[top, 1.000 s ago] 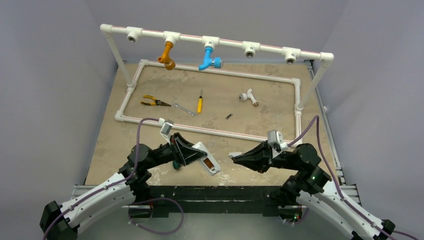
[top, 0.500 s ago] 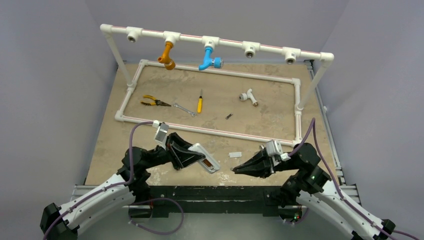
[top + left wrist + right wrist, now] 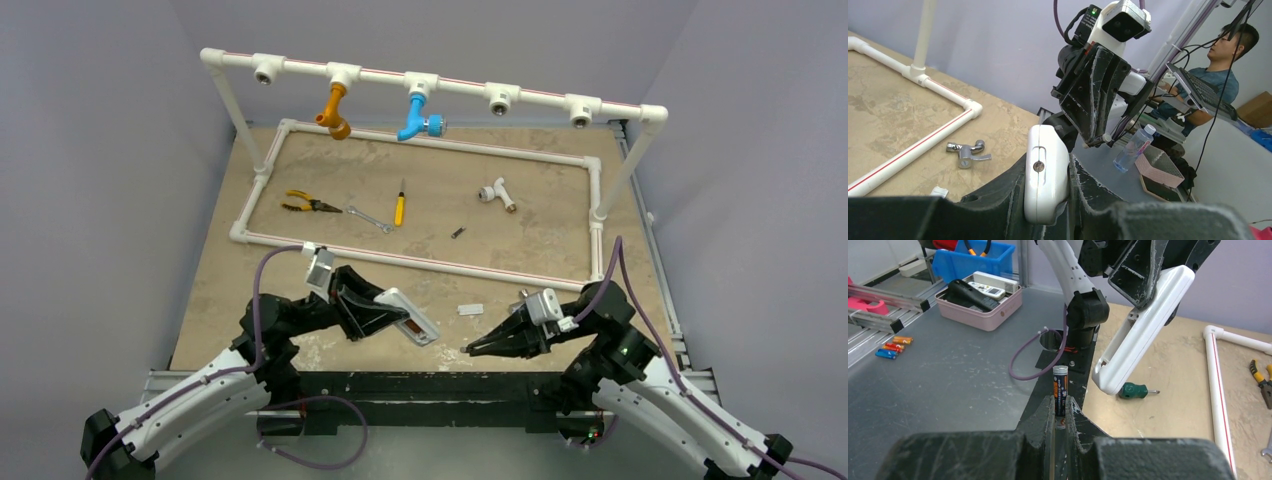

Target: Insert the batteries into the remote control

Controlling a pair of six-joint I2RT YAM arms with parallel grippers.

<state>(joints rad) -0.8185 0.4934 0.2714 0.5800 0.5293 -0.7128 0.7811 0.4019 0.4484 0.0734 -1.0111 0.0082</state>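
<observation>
My left gripper (image 3: 392,318) is shut on the white remote control (image 3: 410,318) and holds it tilted above the table's near edge, with its dark battery bay facing up. In the left wrist view the remote's end (image 3: 1045,180) sits between the jaws. My right gripper (image 3: 468,349) is shut on one battery (image 3: 1060,389), a slim dark cylinder standing up between the fingers (image 3: 1075,415). It is just right of and below the remote (image 3: 1140,330). A second battery (image 3: 457,232) lies inside the pipe frame.
A small white cover (image 3: 470,309) lies on the table between the grippers. A green-handled screwdriver (image 3: 1135,390) lies under the remote. A silver tap fitting (image 3: 967,152) is near the white pipe frame (image 3: 420,262). Pliers (image 3: 305,205), a wrench and a yellow screwdriver (image 3: 399,208) lie farther back.
My right gripper has pulled back from over the white cover toward the near edge and dropped lower, uncovering the cover. My left gripper with the remote has risen slightly and turned.
</observation>
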